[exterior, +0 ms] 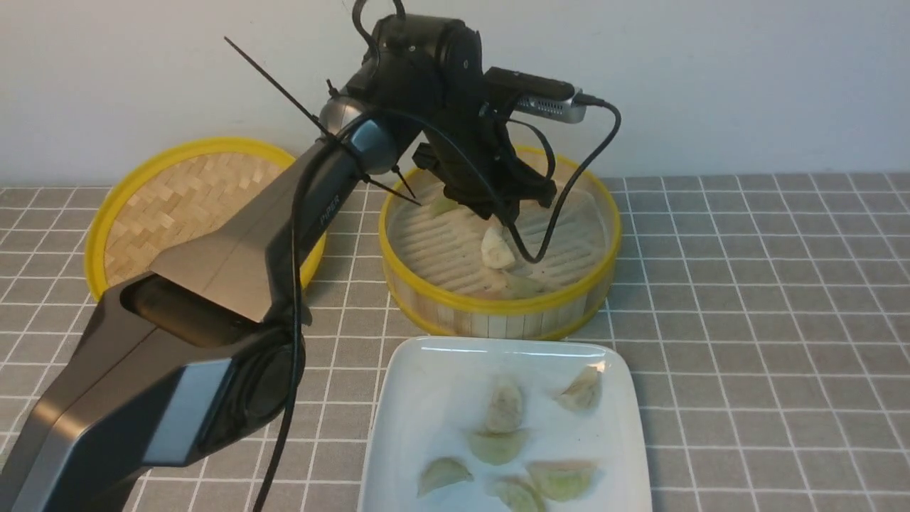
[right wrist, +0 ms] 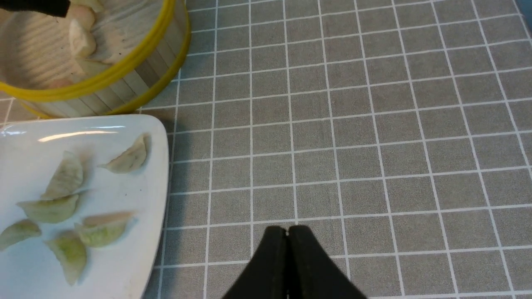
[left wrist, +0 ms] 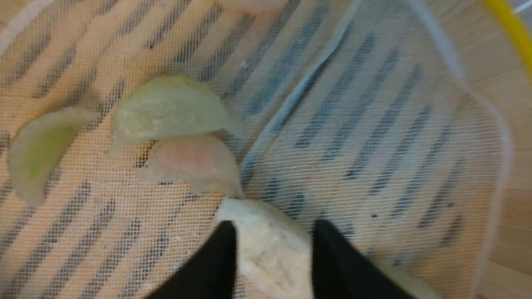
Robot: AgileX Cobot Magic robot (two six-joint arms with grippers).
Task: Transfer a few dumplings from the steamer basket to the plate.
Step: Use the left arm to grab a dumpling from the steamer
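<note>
Grey grid-patterned desk (exterior: 746, 320) before a plain pale wall (exterior: 711, 71); the plate (exterior: 419, 384) lies nearest the robot, the steamer basket (exterior: 498, 313) just behind it, and a woven lid (exterior: 185, 206) to the basket's left. The task appears well advanced: about six dumplings (exterior: 503, 405) lie on the plate, some touching, some apart; "a few" is arguably met already. One more transfer seems under way: the left end effector (left wrist: 274, 226) reaches into the basket and has a whitish dumpling (left wrist: 270, 253) between its two dark, still open fingers; at least three others lie close by on the mesh liner (left wrist: 374, 124), two greenish and one pinkish. The right end effector (right wrist: 286, 228) hangs closed and empty over bare desk, beside the plate. Not determinable: the full count left in the basket, since the left arm (exterior: 234, 270) covers part of its floor and the wrist view is blurred; the plate's near edge, cut off in the front view; the right end effector is absent from that view.
</note>
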